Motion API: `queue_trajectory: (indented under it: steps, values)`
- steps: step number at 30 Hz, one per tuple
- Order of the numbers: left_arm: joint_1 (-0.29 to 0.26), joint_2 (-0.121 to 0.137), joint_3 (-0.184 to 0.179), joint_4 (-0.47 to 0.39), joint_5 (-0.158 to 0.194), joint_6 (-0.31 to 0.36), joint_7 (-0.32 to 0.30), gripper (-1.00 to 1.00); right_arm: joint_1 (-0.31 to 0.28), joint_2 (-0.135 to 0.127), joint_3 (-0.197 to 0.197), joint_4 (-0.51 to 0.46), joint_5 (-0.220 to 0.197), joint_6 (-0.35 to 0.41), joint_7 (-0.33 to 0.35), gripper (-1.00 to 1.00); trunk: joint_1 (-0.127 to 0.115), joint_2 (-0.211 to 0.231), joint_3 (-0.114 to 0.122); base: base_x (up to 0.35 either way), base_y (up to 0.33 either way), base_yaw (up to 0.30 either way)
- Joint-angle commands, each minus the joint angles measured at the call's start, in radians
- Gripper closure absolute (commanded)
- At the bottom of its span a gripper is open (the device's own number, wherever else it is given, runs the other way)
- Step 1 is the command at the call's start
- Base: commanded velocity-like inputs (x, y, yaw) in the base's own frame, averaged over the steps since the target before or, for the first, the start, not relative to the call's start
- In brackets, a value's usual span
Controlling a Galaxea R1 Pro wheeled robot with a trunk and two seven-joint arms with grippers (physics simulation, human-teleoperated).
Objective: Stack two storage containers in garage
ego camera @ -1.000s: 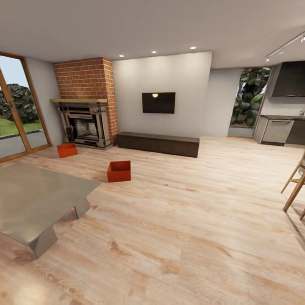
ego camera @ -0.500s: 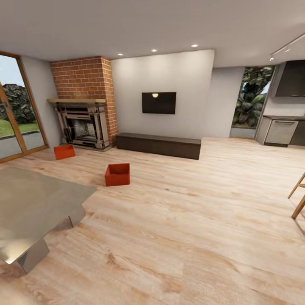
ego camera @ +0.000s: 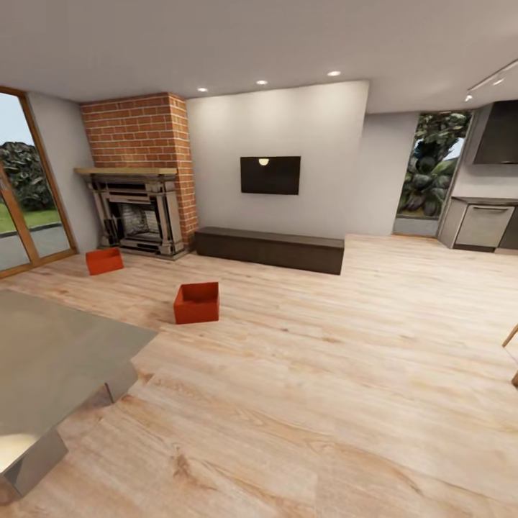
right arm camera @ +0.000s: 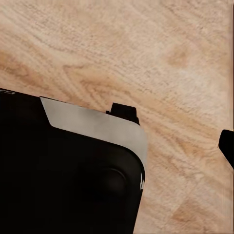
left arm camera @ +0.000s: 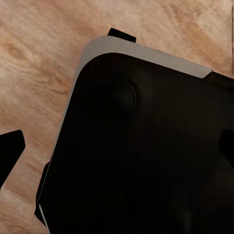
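Meanwhile the head view had changed a little since a second before: the fireplace (ego camera: 140, 214) and both bins sat further left and lower in the picture, and the grey low table (ego camera: 57, 360) at the near left had spread. That reads as the camera rolling forward, not as anything in the room moving. For the task it meant, as a guess, that the robot was closing on the living room's bins and no pick had begun. The nearer bin (ego camera: 196, 303) stood upright on the wood floor (ego camera: 324, 403), mouth up, well ahead and left of centre, its long axis running roughly across the view with one long wall facing the camera. The farther bin (ego camera: 104, 261) rested near the fireplace hearth, also upright and open-topped, its long axis turned a little so the left end lay nearer. The two were well apart. Each wrist view showed a dark body over floor planks with only dark finger tips at the edges, so whether either tool was released or clenched could not be told; neither looked to hold anything.
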Motion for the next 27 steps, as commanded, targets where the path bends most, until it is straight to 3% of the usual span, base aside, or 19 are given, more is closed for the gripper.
queue_trajectory:
  steps: [1,27]
  values:
    - [0.000,0.000,0.001,-0.002,0.004,0.003,0.003,-1.00,-0.001,0.000,0.009,0.002,-0.009,-0.005,0.001,-1.00,0.001,0.000,-0.001,0.321,0.000,0.000]
    - [0.000,0.000,0.001,-0.002,0.004,0.002,0.003,-1.00,-0.001,0.000,0.008,0.002,-0.009,-0.005,0.000,-1.00,0.001,0.000,-0.001,0.321,0.000,0.000]
